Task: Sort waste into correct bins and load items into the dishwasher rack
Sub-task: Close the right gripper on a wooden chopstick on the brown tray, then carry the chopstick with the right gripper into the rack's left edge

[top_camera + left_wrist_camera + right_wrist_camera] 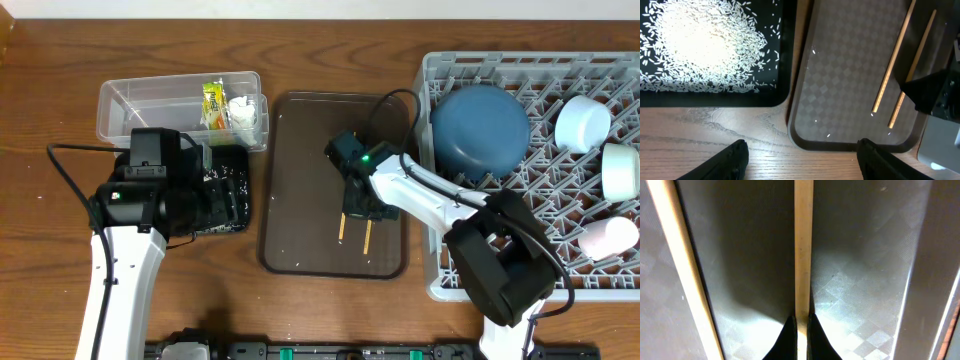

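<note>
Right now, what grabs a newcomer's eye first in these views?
The large light-grey plastic peg rack fills the right of the scene, a big dark-blue bowl in its left part. At centre, the right tool pinches one thin wooden chopstick on the dark-brown serving tray. On the left, a white heap of rice grains sits in the shallow black tray.

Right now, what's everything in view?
table: one, brown wood
rack: one, light grey, right
dark-blue bowl: one, in rack
light-blue bowl: one, in rack
pale-green bowl: one, in rack
pink cup: one, in rack
serving tray: one, dark brown, centre
chopsticks: two, pale wood, on serving tray
clear tub: one, upper left
wrapper: one, yellow-green, in tub
tissue: one, white, in tub
black tray: one, beside tub
rice: many grains, white, in black tray
left end effector: one, black, open, near black tray
right end effector: one, black, shut on one chopstick
</note>
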Robot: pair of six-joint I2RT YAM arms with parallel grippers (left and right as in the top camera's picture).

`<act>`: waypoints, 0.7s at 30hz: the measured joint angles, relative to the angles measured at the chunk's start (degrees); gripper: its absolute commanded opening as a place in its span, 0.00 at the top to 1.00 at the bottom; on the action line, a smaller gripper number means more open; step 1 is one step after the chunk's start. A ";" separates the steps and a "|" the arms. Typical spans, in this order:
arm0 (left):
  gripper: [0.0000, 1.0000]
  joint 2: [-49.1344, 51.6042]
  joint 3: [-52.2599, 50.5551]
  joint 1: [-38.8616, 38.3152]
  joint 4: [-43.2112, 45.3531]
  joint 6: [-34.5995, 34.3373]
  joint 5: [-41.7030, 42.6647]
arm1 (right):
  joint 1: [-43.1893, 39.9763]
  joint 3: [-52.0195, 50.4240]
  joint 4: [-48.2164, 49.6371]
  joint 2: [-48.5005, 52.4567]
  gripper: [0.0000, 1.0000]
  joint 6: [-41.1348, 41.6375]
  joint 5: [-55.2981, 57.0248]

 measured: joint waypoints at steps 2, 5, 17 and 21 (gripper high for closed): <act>0.28 0.00 0.00 0.00 -0.02 0.00 0.00 | -0.46 -0.81 -1.01 -1.09 0.99 -3.34 -0.96; 0.28 0.00 0.00 0.00 0.00 0.00 0.00 | -1.40 -1.62 -3.02 -4.52 0.99 -8.46 -1.81; 0.28 0.00 0.00 0.00 0.02 0.00 0.00 | -13.05 -1.64 -11.67 -27.28 0.99 -25.03 -4.87; 0.27 0.00 0.00 0.00 -0.02 0.00 0.00 | -16.52 -1.66 -14.51 -28.48 0.99 -26.97 -3.78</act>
